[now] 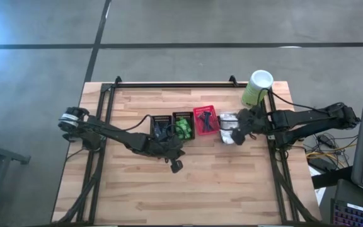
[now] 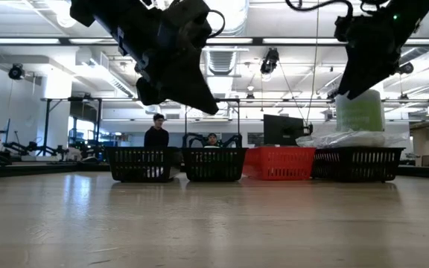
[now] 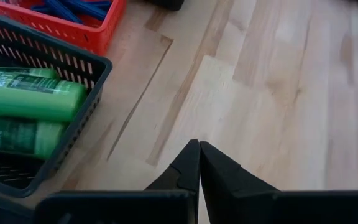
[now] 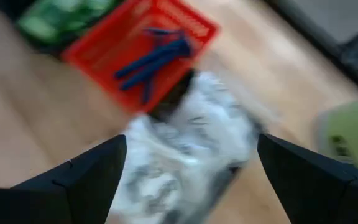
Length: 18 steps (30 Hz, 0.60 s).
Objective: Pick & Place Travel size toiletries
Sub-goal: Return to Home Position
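Note:
Four small mesh baskets stand in a row on the wooden table. One black basket [image 1: 183, 125] holds green bottles [image 3: 30, 99]. The red basket [image 1: 205, 120] holds dark blue sticks [image 4: 154, 56]. At the right end of the row, white crinkly packets [image 4: 185, 155] are heaped in a black basket [image 2: 356, 164]. My right gripper [image 4: 191, 162] hangs open above these packets [image 1: 227, 128], with nothing between its fingers. My left gripper [image 3: 199, 163] is shut and empty, above bare table near the green-bottle basket, on the basket row's near side [image 1: 176, 165].
A pale-green canister with a white lid [image 1: 258, 87] stands at the table's far right, close behind my right arm. Another black basket [image 1: 161, 126] ends the row on the left. Bare wood stretches across the table's near half. People sit in the room beyond [image 2: 157, 134].

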{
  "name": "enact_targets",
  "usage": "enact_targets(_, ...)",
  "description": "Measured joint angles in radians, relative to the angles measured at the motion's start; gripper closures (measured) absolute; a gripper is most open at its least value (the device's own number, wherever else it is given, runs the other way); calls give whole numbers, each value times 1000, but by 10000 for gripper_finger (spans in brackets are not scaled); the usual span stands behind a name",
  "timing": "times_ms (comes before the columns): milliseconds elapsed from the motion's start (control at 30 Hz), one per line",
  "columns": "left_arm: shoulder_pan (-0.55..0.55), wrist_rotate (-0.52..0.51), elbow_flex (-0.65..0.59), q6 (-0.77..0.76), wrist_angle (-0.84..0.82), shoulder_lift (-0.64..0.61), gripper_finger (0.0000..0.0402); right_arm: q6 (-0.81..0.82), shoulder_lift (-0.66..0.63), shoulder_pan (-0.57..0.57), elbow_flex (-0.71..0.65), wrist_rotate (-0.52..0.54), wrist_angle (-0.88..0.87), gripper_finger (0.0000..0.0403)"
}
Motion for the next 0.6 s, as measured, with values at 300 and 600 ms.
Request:
enact_targets(300,2,23,42,17,57,-44,390,87,-7,7,113,-98,5,73)
enact_targets(600,101,148,-14,182,78,-247,390,-261,-145,5,133,-429,283,100)
